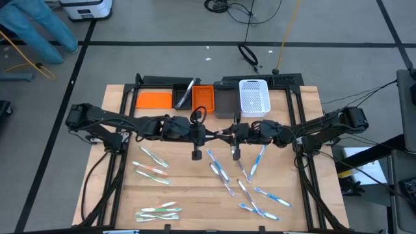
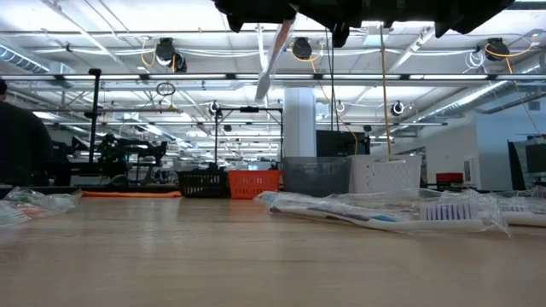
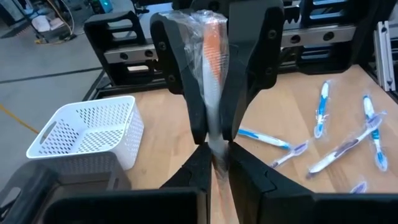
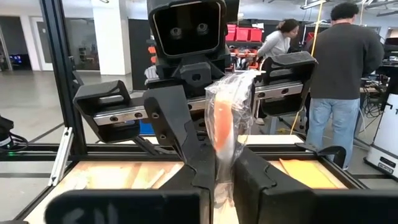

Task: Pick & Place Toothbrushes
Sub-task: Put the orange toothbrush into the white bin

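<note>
Wooden table (image 1: 188, 195) under the rig, with an open workshop hall beyond it in the low view. Findings as I read them from my station:

1. Left gripper (image 3: 214, 154): above the middle of the table, pointing toward the other arm. Its fingers are pinched together on one end of a wrapped toothbrush (image 3: 211, 56), which has an orange-red accent inside clear film.
2. Right gripper (image 4: 224, 171): facing the left one, close to it, and likewise clamped onto the same wrapped toothbrush at its other end. Both arms grip it at once.
3. The held item hangs well clear of the wood; the low view shows it tilted, high above the surface.
4. Loose toothbrushes (image 1: 242, 177) lie scattered on the table on the right arm's side, with smaller clusters on the left arm's side and at the near edge.
5. Along the far edge stand an orange bin (image 1: 203, 99), a grey bin (image 1: 225, 104) and a white basket (image 1: 254, 97), side by side.
</note>
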Motion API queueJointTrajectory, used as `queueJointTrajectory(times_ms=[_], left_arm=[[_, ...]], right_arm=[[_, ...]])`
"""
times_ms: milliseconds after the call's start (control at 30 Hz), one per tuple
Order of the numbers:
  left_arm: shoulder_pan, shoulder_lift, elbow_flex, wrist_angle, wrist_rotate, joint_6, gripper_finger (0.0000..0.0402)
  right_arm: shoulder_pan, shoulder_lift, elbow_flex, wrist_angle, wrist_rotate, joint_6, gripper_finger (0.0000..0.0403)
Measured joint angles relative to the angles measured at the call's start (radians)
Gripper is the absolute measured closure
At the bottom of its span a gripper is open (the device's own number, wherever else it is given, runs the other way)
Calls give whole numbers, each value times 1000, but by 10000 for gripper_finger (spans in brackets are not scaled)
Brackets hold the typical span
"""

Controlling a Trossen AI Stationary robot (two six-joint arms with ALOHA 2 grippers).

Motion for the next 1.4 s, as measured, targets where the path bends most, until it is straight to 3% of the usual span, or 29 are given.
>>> queueJointTrajectory(times_ms=[367,700,900,1133,1400], left_arm=[[-3,1,0,0,-3,12,354],[-4,1,0,-43,-76,7,237],[-9,1,0,-141,-79,-43,196],[-30,1,0,-256,-78,-107,197],[-85,0,0,-268,-75,-129,216]], right_arm=[[1,-8,0,-23,25,2,384],[0,-117,0,-203,132,-5,384],[-1,-205,0,-353,249,-8,385],[-42,-317,0,-490,315,10,385],[-159,-425,0,-669,421,90,385]])
